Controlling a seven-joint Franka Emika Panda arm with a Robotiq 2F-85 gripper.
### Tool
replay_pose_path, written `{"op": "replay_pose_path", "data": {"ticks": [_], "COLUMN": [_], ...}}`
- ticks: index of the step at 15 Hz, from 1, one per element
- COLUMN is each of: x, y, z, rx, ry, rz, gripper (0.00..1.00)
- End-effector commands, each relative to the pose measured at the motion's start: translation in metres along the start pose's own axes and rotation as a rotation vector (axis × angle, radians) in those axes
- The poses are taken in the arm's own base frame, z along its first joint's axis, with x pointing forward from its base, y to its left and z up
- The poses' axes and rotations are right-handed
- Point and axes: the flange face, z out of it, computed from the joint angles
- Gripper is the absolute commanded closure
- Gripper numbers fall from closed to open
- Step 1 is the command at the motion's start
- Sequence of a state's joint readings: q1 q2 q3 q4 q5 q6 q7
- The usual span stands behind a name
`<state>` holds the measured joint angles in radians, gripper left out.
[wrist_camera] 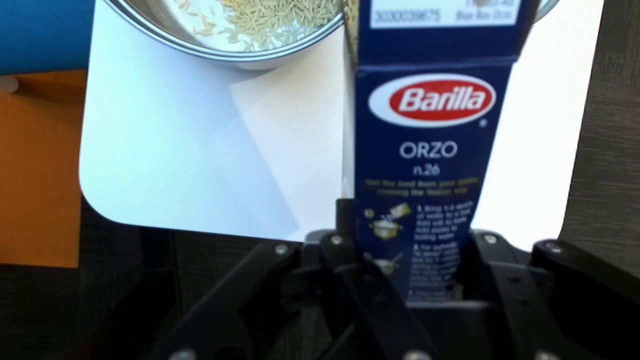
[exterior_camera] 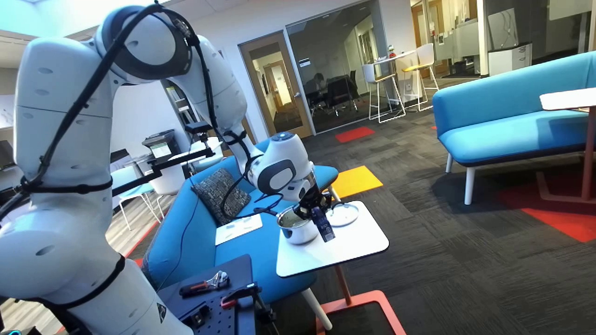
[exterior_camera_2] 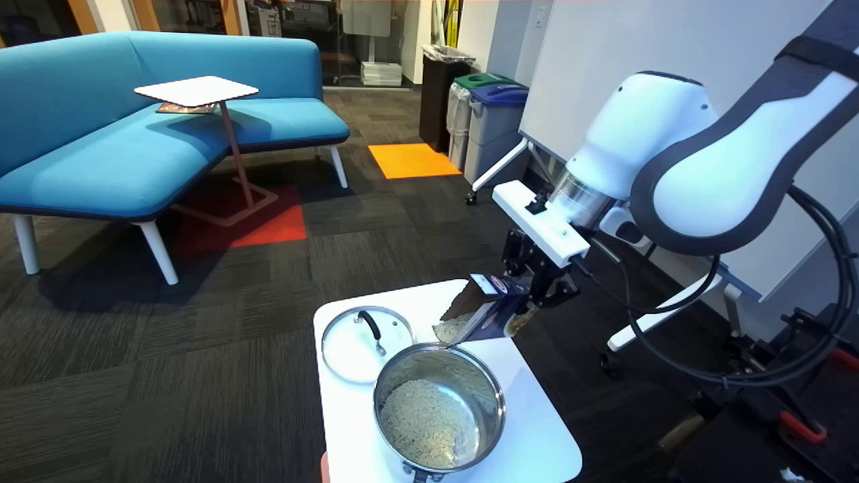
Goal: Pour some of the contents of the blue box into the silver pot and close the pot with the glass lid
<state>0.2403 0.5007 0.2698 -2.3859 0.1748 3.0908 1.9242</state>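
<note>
Wrist view: gripper (wrist_camera: 412, 245) clamped on blue box (wrist_camera: 425, 155), jaws against both sides; upper part projects ahead of jaws. In both exterior views, box tilted near silver pot (exterior_camera_2: 473, 382); glass lid (exterior_camera_2: 354, 347) on white tabletop (exterior_camera_2: 530, 422).

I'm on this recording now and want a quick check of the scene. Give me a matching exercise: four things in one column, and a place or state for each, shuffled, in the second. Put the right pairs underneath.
Things
A. blue box
B. silver pot
C. glass lid
D. grey cushion

Places and states
1. on the blue sofa
2. tilted, gripped by the end effector
3. lying on the white table, dark handle up
4. standing uncovered, pale grains over part of its bottom

Right pairs
A-2
B-4
C-3
D-1
</note>
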Motion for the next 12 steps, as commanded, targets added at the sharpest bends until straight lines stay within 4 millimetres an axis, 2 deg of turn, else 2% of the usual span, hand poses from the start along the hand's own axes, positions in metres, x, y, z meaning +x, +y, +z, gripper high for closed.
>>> {"op": "replay_pose_path", "data": {"ticks": [1,7,12], "x": [0.005,0.007,0.022], "y": [0.000,-0.011,-0.029], "z": [-0.013,-0.016,-0.001], "rx": [0.042,0.062,0.061], "ry": [-0.085,-0.221,-0.353], "rz": [-0.002,-0.045,-0.086], "gripper": [0.83,0.83,0.83]}}
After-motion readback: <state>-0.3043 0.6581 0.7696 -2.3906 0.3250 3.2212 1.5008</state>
